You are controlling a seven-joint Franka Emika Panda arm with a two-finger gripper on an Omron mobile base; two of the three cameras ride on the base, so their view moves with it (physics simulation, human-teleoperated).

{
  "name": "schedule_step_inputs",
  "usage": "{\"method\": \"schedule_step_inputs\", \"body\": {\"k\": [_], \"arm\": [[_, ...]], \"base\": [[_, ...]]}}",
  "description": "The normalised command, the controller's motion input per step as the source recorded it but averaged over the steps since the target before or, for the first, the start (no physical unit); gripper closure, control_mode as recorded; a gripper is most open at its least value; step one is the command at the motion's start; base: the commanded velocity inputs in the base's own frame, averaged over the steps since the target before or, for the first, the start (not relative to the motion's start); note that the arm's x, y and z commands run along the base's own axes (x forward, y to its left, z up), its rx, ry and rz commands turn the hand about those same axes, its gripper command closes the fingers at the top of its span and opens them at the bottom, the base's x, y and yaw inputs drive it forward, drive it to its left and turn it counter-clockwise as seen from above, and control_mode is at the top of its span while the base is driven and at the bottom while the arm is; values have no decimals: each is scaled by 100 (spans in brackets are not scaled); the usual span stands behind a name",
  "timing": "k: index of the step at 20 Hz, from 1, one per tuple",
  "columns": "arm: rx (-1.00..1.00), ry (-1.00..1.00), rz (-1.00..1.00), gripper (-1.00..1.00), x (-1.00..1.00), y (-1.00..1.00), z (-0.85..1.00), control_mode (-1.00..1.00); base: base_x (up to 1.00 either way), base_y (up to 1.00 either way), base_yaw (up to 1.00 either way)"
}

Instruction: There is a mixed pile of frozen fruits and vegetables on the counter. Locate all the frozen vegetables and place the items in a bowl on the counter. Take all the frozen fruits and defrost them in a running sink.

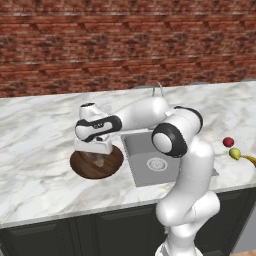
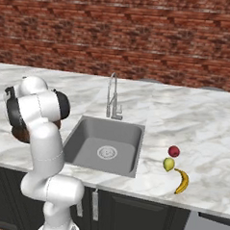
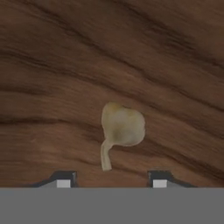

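Observation:
My gripper [image 3: 111, 181] hangs just over the dark brown wooden bowl [image 1: 114, 161], open, its two tips apart. The pale beige lump [image 3: 121, 127] lies free on the bowl's floor ahead of the tips, with nothing gripping it; it shows faintly as the lump [image 1: 99, 161] under the hand [image 1: 96, 146]. On the counter right of the sink rest the red ball [image 2: 173, 151], the yellow-green oval [image 2: 168, 164] and the banana [image 2: 182, 181]. The left base view shows them as the ball [image 1: 228, 142], oval [image 1: 234, 153] and banana [image 1: 250, 160].
The grey steel sink [image 2: 105, 145] lies between the bowl and the fruit, its chrome faucet [image 2: 112, 100] behind it. My arm reaches left across the basin [image 1: 152, 162]. White marble counter [image 1: 40, 145] spreads around, with a brick wall behind.

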Motion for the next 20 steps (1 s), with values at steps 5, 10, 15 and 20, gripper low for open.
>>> {"method": "schedule_step_inputs", "body": {"k": [5, 10, 15, 20], "arm": [[1, 0, 1, -100, 4, 0, -6, -100], [-3, 0, 0, -100, -13, -6, 7, -100], [-5, 1, 0, -100, -19, -34, 12, -100], [1, -2, 5, -100, -11, -45, 7, -100]], "base": [[0, 0, 0], [0, 0, 0], [0, 0, 0], [0, 0, 0]]}}
